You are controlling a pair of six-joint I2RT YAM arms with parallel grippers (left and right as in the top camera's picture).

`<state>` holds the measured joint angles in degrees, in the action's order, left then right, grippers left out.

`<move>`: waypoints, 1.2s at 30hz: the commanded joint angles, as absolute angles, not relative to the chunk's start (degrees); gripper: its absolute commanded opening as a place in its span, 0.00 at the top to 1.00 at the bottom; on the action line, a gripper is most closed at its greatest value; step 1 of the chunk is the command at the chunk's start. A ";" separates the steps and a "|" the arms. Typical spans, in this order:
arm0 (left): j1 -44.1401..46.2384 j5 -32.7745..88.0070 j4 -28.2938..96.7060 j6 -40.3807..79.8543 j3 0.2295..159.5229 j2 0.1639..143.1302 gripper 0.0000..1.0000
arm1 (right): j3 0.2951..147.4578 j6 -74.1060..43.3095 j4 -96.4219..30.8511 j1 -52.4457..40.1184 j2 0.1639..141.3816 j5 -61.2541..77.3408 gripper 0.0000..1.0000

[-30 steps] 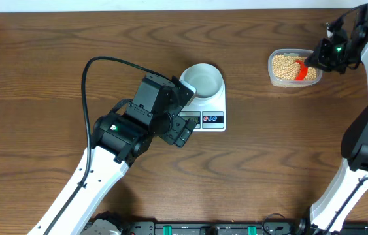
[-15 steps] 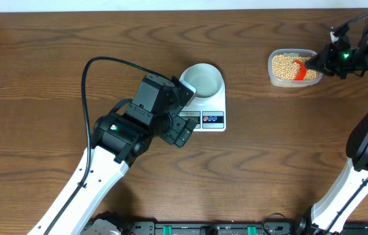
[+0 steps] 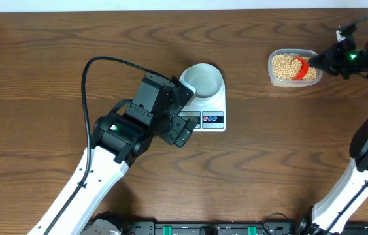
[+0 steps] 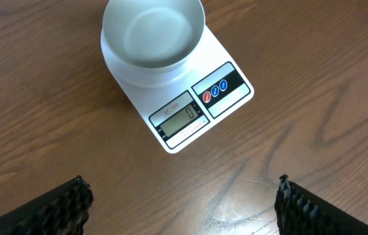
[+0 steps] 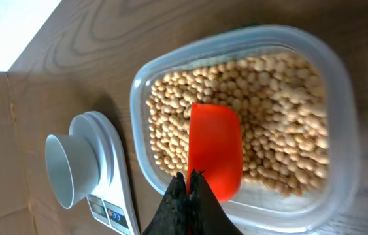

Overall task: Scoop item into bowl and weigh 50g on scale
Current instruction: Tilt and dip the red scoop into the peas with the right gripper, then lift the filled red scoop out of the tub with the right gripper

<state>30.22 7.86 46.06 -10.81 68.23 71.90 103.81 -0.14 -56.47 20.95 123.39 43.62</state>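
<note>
Tan beans (image 3: 287,64) (image 5: 268,98) fill a clear plastic tub (image 3: 272,77) (image 5: 340,91) at the back right. A red scoop (image 3: 301,68) (image 5: 215,147) rests on the beans, no beans showing on its red face. My right gripper (image 3: 317,62) (image 5: 189,177) is shut on the scoop's handle at the tub's right rim. The pale, empty bowl (image 3: 202,79) (image 4: 152,32) sits on the white scale (image 3: 213,119) (image 4: 197,111), whose display reads zero. My left gripper (image 3: 185,117) (image 4: 182,192) hovers open above the scale's front-left edge, holding nothing.
Bare brown wood surrounds the scale and tub. A black cable (image 3: 105,62) loops from the left arm. A pale wall runs along the table's far edge (image 3: 170,5). Arm bases and a black rail (image 3: 203,228) line the near edge.
My right arm has swung outward to the right, tilting the gripper, while the scoop stays in the tub, shifted slightly right. The left arm has not moved.
</note>
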 commanded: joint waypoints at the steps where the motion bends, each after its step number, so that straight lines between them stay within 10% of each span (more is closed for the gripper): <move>1: 30.13 8.56 46.06 -11.77 68.62 72.23 0.08 | 102.85 0.95 -56.51 22.06 124.79 45.63 0.99; 36: 30.13 8.56 46.06 -11.77 68.62 72.23 0.08 | 102.15 0.99 -56.38 25.10 124.79 51.44 0.99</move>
<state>30.22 7.86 46.09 -10.81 68.23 71.90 102.54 -0.14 -56.40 24.27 123.39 48.71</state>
